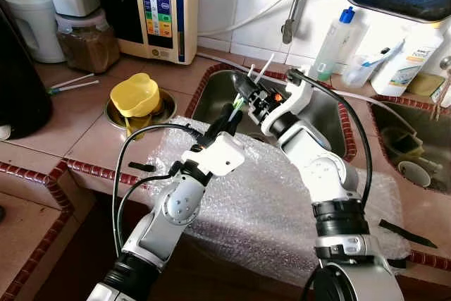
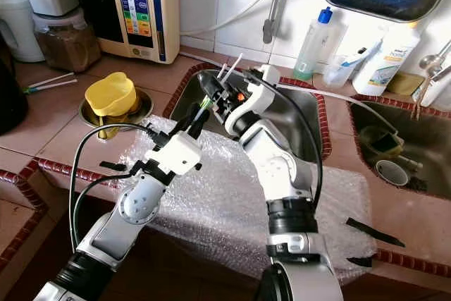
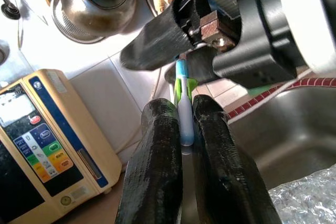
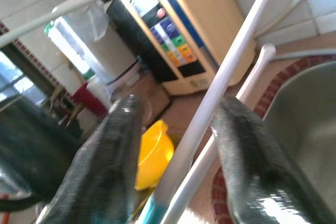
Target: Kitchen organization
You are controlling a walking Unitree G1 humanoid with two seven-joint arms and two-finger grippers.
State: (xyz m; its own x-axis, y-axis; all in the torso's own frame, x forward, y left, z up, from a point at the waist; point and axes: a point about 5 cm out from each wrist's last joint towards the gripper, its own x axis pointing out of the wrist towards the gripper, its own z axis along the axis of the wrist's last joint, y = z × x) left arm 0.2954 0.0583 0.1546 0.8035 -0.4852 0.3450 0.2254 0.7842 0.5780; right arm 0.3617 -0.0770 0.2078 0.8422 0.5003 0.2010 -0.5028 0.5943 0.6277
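My left gripper [image 1: 230, 119] is shut on the blue, green and white end of a pair of chopsticks, held upright over the left rim of the steel sink [image 1: 215, 100]. Just above it, my right gripper [image 1: 248, 91] is open, its two black fingers [image 4: 113, 145] standing either side of one chopstick's long white upper part [image 4: 218, 85]. A second thin white stick [image 4: 247, 85] runs beside it. Both white ends [image 1: 266, 67] poke up past the right gripper. The two grippers nearly touch.
A sheet of bubble wrap [image 1: 282, 202] covers the counter under both arms. A yellow cup [image 1: 137, 95] sits in a steel bowl to the left, and a microwave oven [image 1: 158, 5] stands behind. Bottles [image 1: 337, 44] line the back wall. A second sink [image 1: 412, 153] lies at the right.
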